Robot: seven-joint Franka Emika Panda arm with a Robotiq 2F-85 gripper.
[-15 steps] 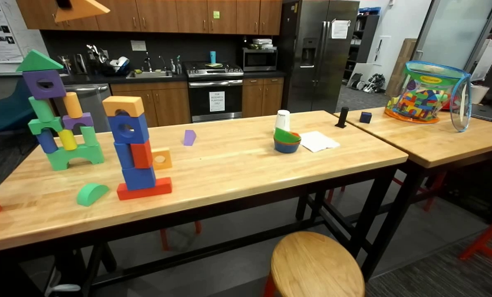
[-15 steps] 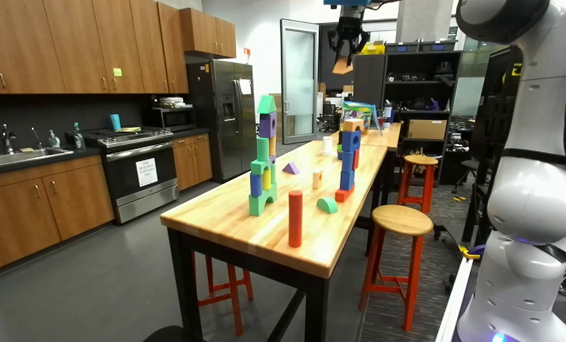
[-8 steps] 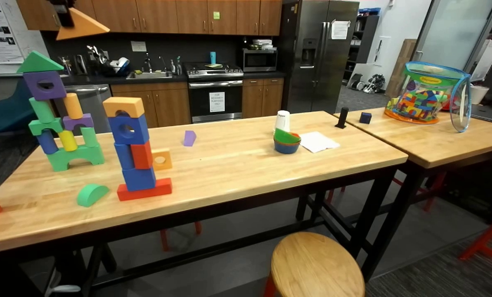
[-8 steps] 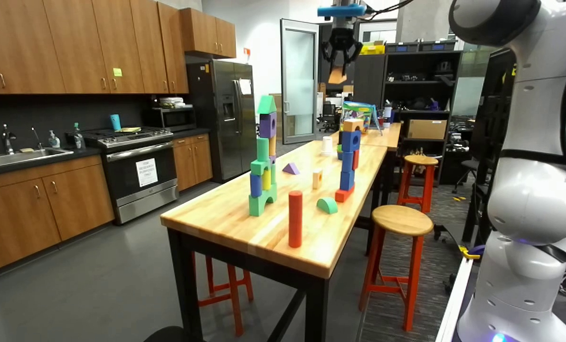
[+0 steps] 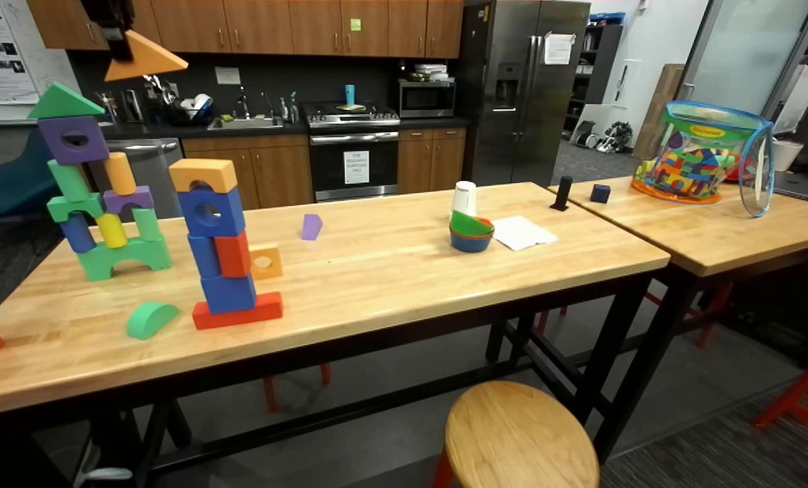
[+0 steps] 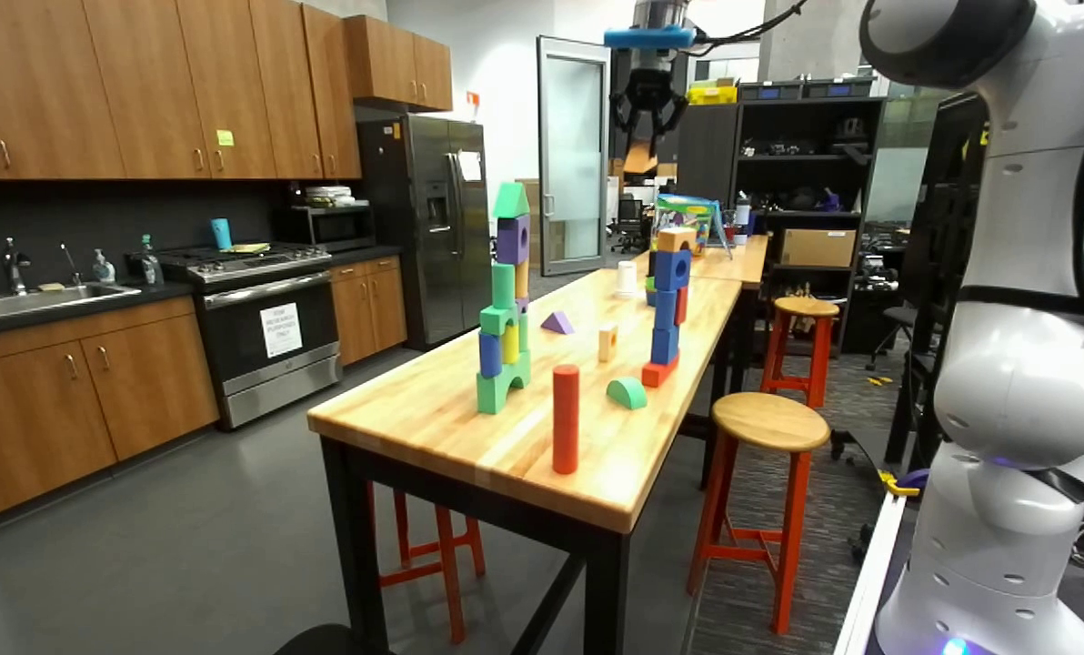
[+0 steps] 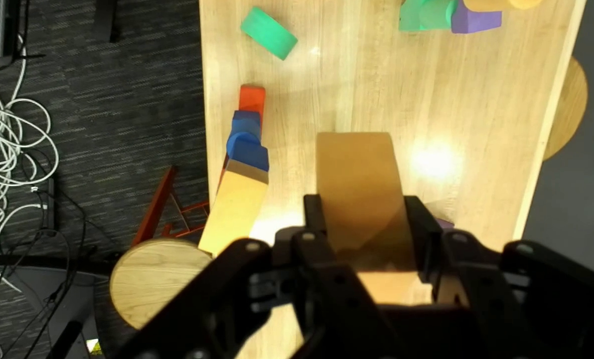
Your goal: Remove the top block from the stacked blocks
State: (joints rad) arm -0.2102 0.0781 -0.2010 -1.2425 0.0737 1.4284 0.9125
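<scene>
Narrowed firmly onto an orange wedge (image 5: 152, 59), the hand (image 7: 365, 214) holds it in the air, its fingers (image 7: 313, 212) against the two three-cornered sides. Those sides look parallel, so the pinch should be steady; pressing on the slopes would likely squeeze the piece out.

Below, the table (image 5: 377, 271) carries two towers. The bigger, a green and purple building (image 5: 70, 179), wears a green wedge (image 5: 64, 103) as its roof, a hint that wedges here serve as tops. The slimmer, the stacked blocks (image 5: 205, 256), stands on a long red base (image 5: 241, 316), probably to give a narrow column wider footing. Above that come blue blocks (image 5: 228, 293), with a red block (image 5: 232, 254) tucked beside one of them, then an arch (image 5: 204, 173) resting feet down, its level back making a ready seat. Going by the task, the wedge in the hand is most likely the top block, already off the stack: it hangs apart from the tower, touching no other block, and higher than the arch, perhaps so that carrying it sideways tips nothing over.

Around them are single pieces. A red post (image 6: 566, 418) stands upright. An orange block with a hole (image 5: 274, 271) stands on edge near the stack. A green half-round (image 5: 148, 320) seems to rest flat side down, which would stop it rolling. Smallest to the eye, a purple block (image 5: 311, 227) lies well apart from both towers.
</scene>
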